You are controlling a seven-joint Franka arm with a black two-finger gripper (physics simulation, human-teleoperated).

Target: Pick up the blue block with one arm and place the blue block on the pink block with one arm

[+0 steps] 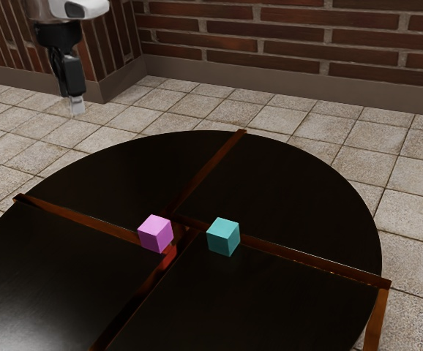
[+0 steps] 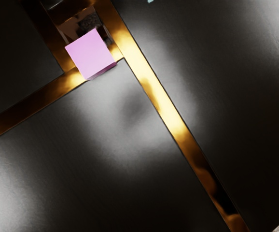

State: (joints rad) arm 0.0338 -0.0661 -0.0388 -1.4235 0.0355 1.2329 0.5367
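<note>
Your hand (image 1: 75,104) hangs high at the exterior view's upper left, well apart from the blue block (image 1: 223,236). You cannot tell whether it is released or clenched. The blue block rests near the middle of the round dark table (image 1: 292,190), just to the exterior view's right of the pink block (image 1: 156,233), not touching it. The table's wooden strips (image 1: 210,167) cross between the two blocks. Only bare tabletop lies between your hand and the blue block.

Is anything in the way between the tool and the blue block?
Nothing visible. The tool hangs high at the exterior view's upper left, the blue block sits uncovered, and the pink block stands beside it, apart.
</note>
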